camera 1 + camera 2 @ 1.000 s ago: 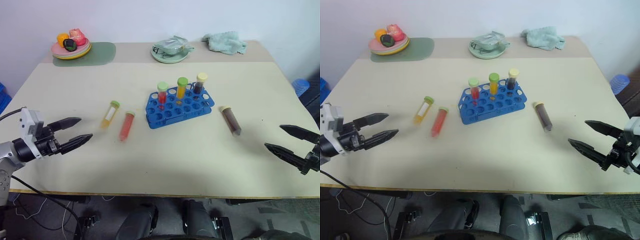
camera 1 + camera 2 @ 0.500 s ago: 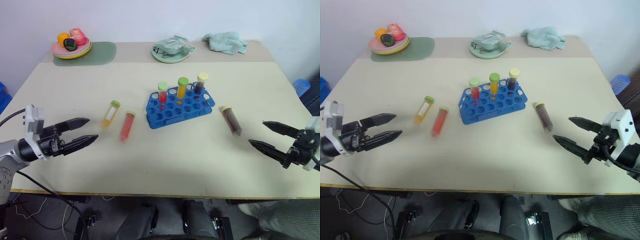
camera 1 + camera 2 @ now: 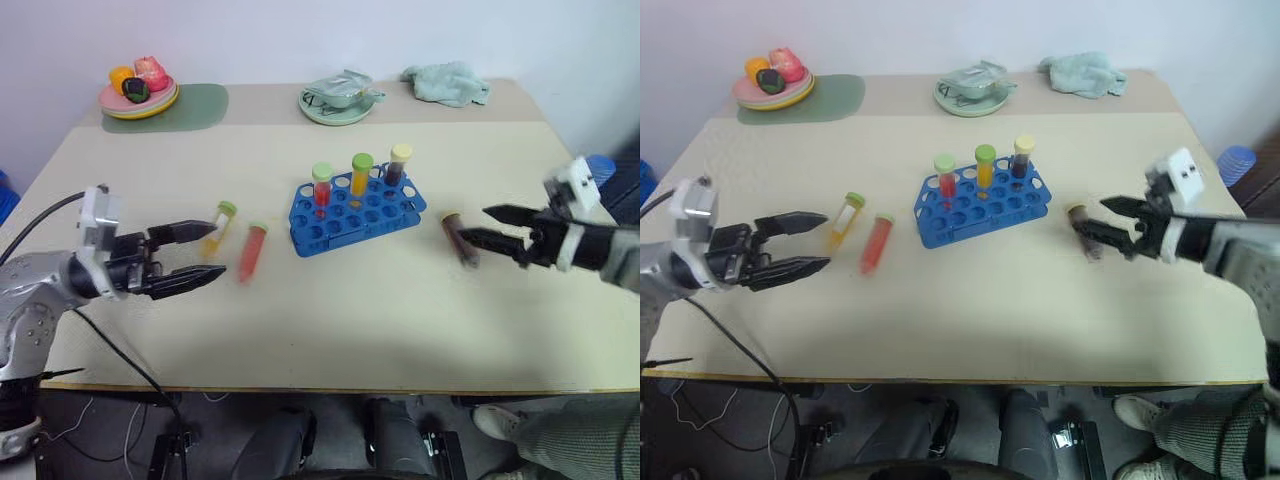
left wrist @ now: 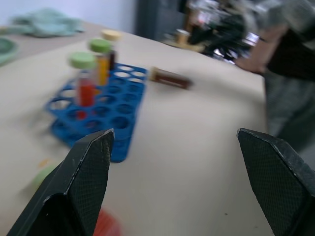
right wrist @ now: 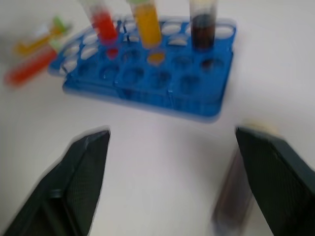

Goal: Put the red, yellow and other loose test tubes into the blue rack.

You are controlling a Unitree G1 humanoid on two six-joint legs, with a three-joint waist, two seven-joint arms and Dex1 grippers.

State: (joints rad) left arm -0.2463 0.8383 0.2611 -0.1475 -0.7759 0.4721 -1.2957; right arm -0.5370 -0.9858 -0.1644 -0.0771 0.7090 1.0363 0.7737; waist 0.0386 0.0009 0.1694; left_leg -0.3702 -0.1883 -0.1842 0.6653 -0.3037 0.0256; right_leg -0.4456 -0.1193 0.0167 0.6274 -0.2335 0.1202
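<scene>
The blue rack (image 3: 345, 238) stands mid-table with three capped tubes upright in its back row. To its left lie two loose test tubes, a yellow one (image 3: 217, 228) and a red one (image 3: 251, 250). A dark brown tube (image 3: 458, 238) lies to the right of the rack. My left gripper (image 3: 218, 250) is open and points level at the yellow and red tubes, its tips just short of them. Open as well, my right gripper (image 3: 472, 223) has its tips at the brown tube, which shows blurred (image 5: 236, 201) beside one finger. Neither gripper holds anything.
A plate of toy food (image 3: 138, 92) on a green mat (image 3: 195, 100) sits at the back left. A pale green plate (image 3: 340, 97) with a packet and a green cloth (image 3: 447, 82) lie along the back edge.
Both arms have come inward. The right gripper moved from the table's right edge up to the brown tube. The left gripper moved right toward the yellow and red tubes.
</scene>
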